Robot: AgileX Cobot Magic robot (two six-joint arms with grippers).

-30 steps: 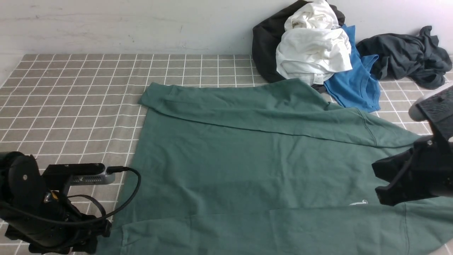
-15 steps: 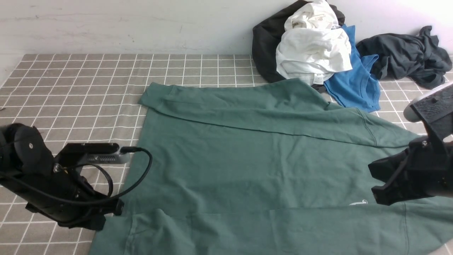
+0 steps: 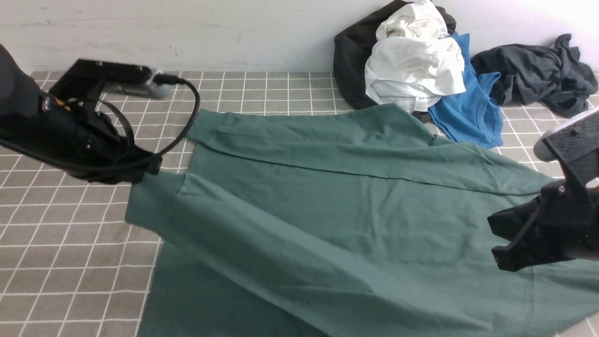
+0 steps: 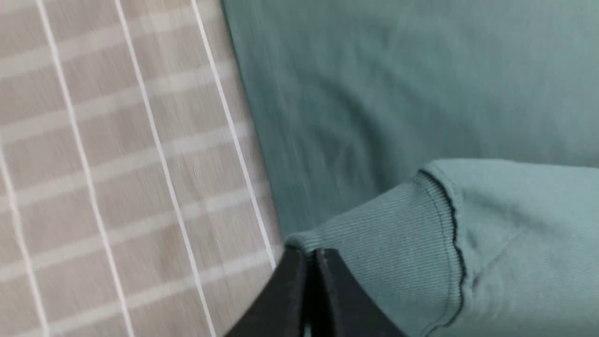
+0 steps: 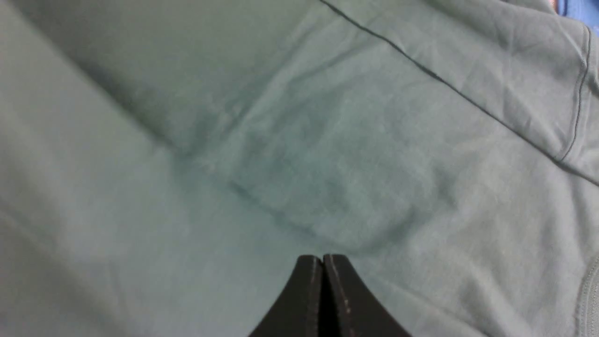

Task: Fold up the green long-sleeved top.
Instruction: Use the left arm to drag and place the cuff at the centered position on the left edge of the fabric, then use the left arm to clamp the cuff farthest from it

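The green top (image 3: 337,206) is spread on the checked table (image 3: 70,243), in the middle. Its far sleeve (image 3: 327,140) is laid across the body.

The near sleeve is the thing that is changed. Compared with a second ago, its sleeve cuff (image 3: 149,201) is much higher and further back. It is no longer low at the near left corner. It is now held up in the air beside the left edge of the top, and the sleeve is pulled into a long slanted band over the body.

The cuff is pinched tight by the left gripper (image 3: 147,171). In the left wrist view the ribbed cuff (image 4: 388,243) is seen right at the closed tips (image 4: 311,255).

The right gripper (image 3: 503,243) is kept in nearly the same spot, over the right side of the top. Its jaws are pressed together (image 5: 322,260) and no cloth is seen between them. Whether the cloth is touched cannot be told.

So the second sleeve fold is judged to be under way. The sleeve is not yet laid down.
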